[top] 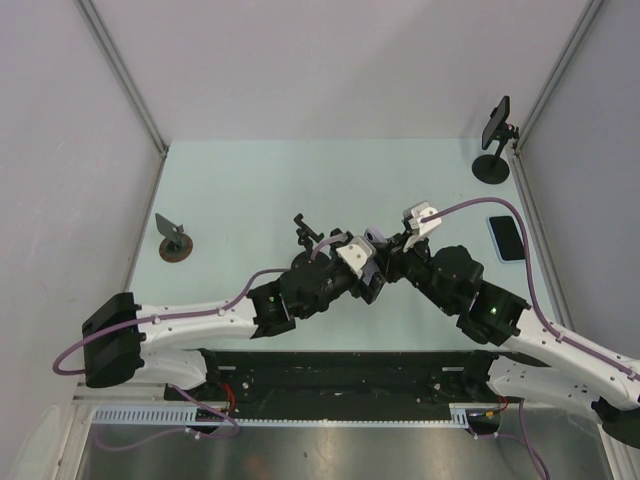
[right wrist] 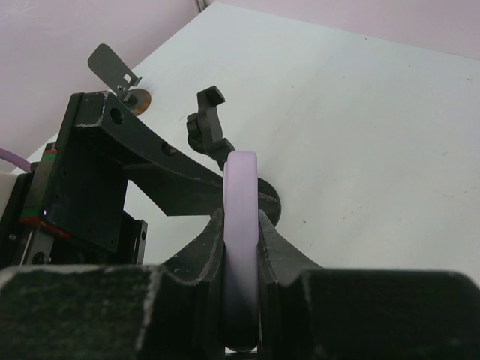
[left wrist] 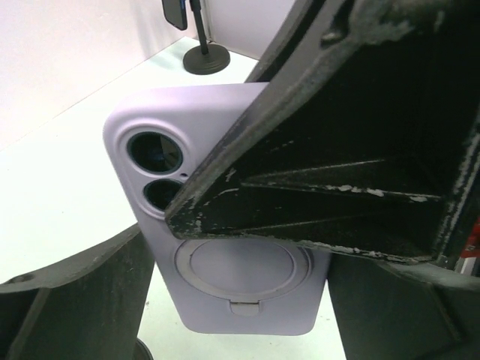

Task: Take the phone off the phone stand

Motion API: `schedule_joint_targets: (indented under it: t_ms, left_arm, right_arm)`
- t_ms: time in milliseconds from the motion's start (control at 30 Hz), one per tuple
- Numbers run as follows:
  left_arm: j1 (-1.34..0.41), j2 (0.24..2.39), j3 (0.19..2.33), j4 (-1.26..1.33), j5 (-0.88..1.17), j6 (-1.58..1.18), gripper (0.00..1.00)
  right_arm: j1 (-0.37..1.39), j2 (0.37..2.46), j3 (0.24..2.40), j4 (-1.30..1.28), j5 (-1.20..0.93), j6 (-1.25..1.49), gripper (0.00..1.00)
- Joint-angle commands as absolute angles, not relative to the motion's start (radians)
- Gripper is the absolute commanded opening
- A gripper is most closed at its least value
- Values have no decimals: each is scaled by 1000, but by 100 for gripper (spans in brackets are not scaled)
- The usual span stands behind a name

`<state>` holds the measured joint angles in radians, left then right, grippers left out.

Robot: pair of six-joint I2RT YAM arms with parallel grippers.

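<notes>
The lilac phone is upright with its back, its two lenses and its ring to the left wrist camera. In the right wrist view it shows edge-on. My right gripper is shut on it, one pad on each face; one of its fingers crosses the left wrist view. The black phone stand rises just behind the phone, clamp empty, base partly hidden. My left gripper is open, its fingers wide apart on either side of the phone's lower end. Both grippers meet mid-table.
A second black stand carrying a dark phone is at the back right, also in the left wrist view. A blue-edged phone lies flat at the right. A small stand on a brown base is at the left.
</notes>
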<state>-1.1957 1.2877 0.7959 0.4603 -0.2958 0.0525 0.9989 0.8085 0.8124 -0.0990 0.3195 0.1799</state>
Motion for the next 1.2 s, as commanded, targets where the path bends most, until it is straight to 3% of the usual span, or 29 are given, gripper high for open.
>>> schedule_joint_targets:
  t_ms: [0, 67, 100, 167, 200, 233, 267, 300, 400, 500, 900, 1167]
  left_arm:
    - [-1198, 1267, 844, 489, -328, 32, 85]
    - [-1197, 1259, 842, 488, -324, 18, 74]
    - [-1198, 1256, 841, 489, -321, 15, 64]
    - [-1197, 1246, 836, 489, -310, 6, 51]
    - [-1193, 1243, 835, 489, -304, 6, 44]
    - [-1189, 1238, 833, 489, -290, -24, 30]
    - [-1184, 1227, 825, 489, -282, -35, 23]
    - [-1178, 1223, 821, 489, -272, -47, 12]
    - [-1140, 1201, 802, 489, -195, -110, 0]
    - [-1082, 1174, 785, 491, -72, -185, 0]
    - [-930, 965, 767, 506, 227, -262, 0]
    - [-896, 890, 772, 529, 385, -241, 0]
  right_arm:
    - [1005, 801, 874, -29, 296, 176, 0]
    - [1005, 802, 873, -29, 291, 176, 0]
    - [1005, 805, 873, -32, 291, 176, 1]
    - [1003, 801, 874, -31, 285, 169, 11]
    - [1005, 798, 874, -32, 284, 163, 19]
    - [1002, 795, 874, -32, 284, 150, 35]
    - [999, 784, 874, -32, 276, 146, 44]
    - [999, 778, 874, -32, 270, 141, 61]
    - [977, 747, 874, -32, 229, 132, 86]
    - [944, 712, 879, -44, 164, 118, 100]
    - [701, 689, 885, -66, -446, 149, 100]
    - [643, 719, 871, -11, -679, 164, 100]
